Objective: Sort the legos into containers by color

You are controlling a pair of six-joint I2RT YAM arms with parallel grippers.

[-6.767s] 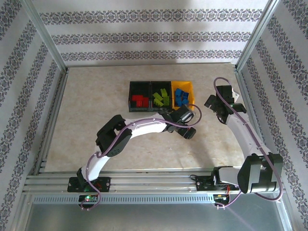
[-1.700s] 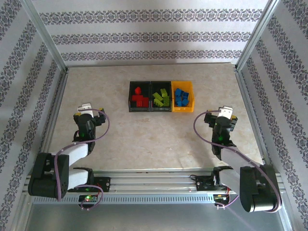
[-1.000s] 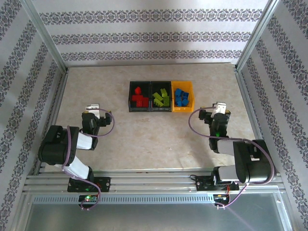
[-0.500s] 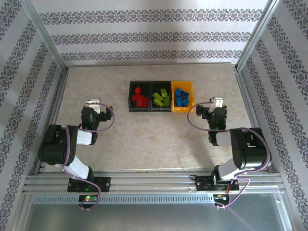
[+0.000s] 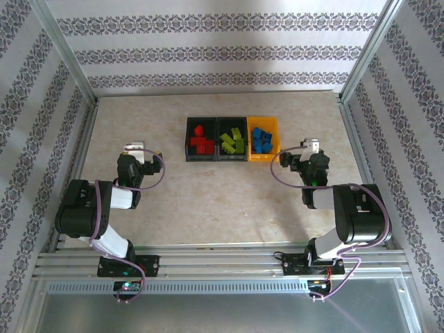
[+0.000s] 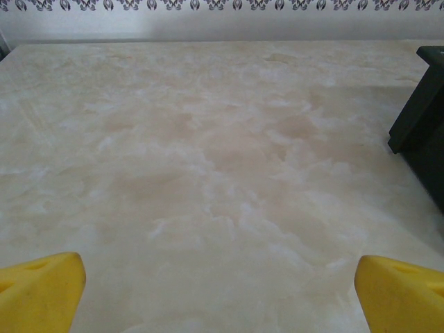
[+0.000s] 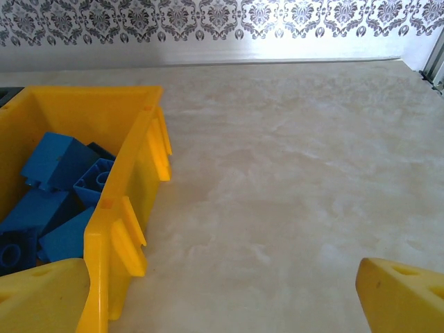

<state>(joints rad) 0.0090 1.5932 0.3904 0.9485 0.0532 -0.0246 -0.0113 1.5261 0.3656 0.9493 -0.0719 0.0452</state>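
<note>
Left gripper [image 5: 134,151], arm folded near its base: yellow fingers [image 6: 38,290] spread wide apart, nothing between them, bare table [image 6: 208,173] beyond. Right gripper [image 5: 310,149], likewise folded: fingers [image 7: 402,295] spread wide apart and empty. In the top view the containers stand as one joined row whose long axis runs 9-to-3 o'clock, between the two grippers and slightly farther up the table. From the left gripper, the row lies at about 3 o'clock, its nearest member the left black bin [image 5: 187,139] holding the red legos [image 5: 202,143]; a corner of this bin [image 6: 420,125] enters the left wrist view at 3 o'clock. The middle black bin [image 5: 231,158] holds the green legos [image 5: 232,141]. From the right gripper, the row lies at about 9 o'clock, its nearest member the yellow bin [image 5: 278,135] holding the blue legos [image 5: 261,139]; the right wrist view shows that bin's wall [image 7: 132,208] close at 9 o'clock. The right gripper stands nearer the row than the left. Every brick seen lies in a bin of its own colour, so sorting appears complete.
</note>
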